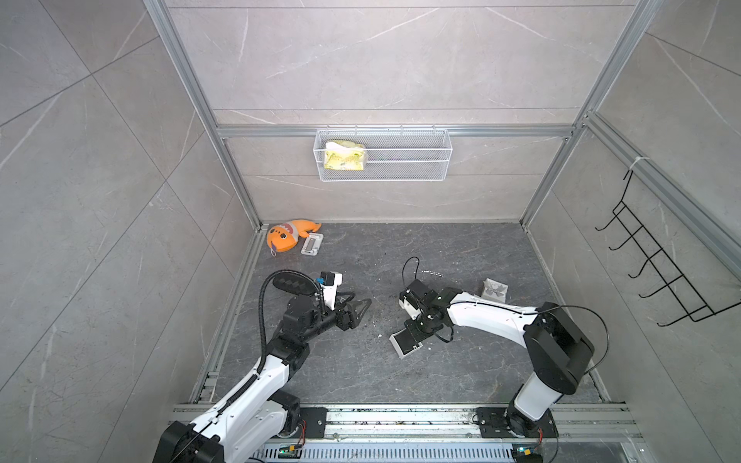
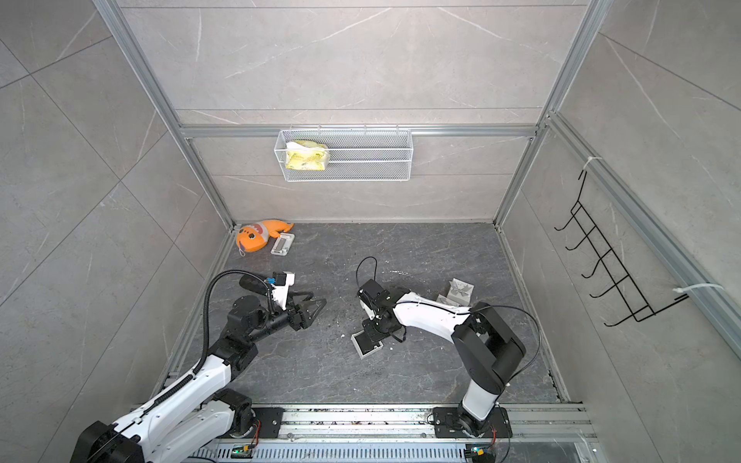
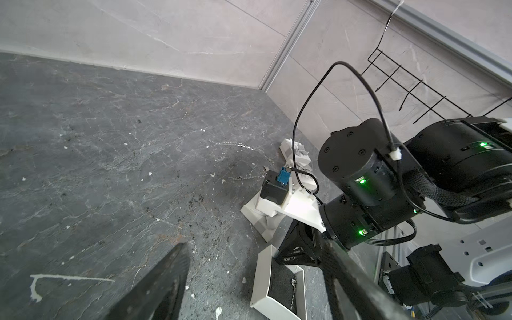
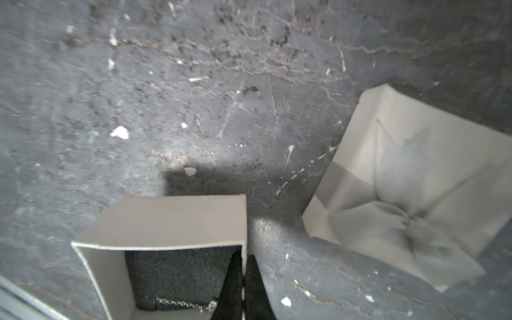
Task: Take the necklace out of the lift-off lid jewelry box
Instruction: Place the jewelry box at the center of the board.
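Gripping anything, that right tool? — Jo
Yes. It is closed tight on one side wall of the open box, one finger inside and one outside. — Sam
And the left tool? — Jo
Spread wide, empty, hanging above the surface well apart from the box. — Sam
Where is the necklace? — Jo
Inside the box, lying on the dark pad near the wall that the right tool pinches. The lid, with its bow, lies off to the side on the surface. — Sam
How will it handle? — Jo
I'd judge it very light and limp: a thin chain that sags, slides through smooth fingers and snags on the pad. The box looks like thin card, so it would shift or tip without that steadying pinch. — Sam
Where would you take hold? — Jo
At what looks like the pendant, or a bunched stretch of chain, pinching low against the pad and lifting straight up, slowly, so nothing catches on the rim. The free left tool seems the one for it. — Sam
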### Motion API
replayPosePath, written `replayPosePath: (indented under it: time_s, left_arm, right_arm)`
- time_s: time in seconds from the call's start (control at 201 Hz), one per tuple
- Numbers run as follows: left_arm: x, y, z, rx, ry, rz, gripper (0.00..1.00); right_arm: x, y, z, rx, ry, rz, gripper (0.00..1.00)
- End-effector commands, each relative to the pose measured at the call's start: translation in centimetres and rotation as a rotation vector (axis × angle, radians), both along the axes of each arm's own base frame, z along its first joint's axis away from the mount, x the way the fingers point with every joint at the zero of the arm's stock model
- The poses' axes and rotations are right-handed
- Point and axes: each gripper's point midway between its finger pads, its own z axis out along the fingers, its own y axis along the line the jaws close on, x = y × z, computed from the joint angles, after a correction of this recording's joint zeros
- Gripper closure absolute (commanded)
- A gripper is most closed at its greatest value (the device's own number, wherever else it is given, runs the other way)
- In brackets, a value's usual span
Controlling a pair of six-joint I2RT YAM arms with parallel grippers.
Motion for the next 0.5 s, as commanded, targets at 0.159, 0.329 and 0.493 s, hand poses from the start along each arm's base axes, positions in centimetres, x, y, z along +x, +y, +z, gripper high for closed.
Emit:
replayPosePath:
  time_s: [0.159, 0.329, 0.493]
  left_arm:
    - [0.1, 0.4, -1.3, 0.047, -0.014, 0.014, 0.22]
    - [0.3, 0.3, -1.9, 0.051, -0.002, 0.008, 0.22]
    - [0.5, 0.1, -2.4, 0.052, 0.007, 0.007, 0.23]
  right_arm:
    - [0.8, 0.4, 0.9, 0.013, -0.041, -0.034, 0.67]
    - [-0.2, 0.8, 2.9, 0.034, -0.067, 0.002, 0.6]
    - [-1.6, 1.8, 3.5, 0.037, -0.082, 0.05, 0.61]
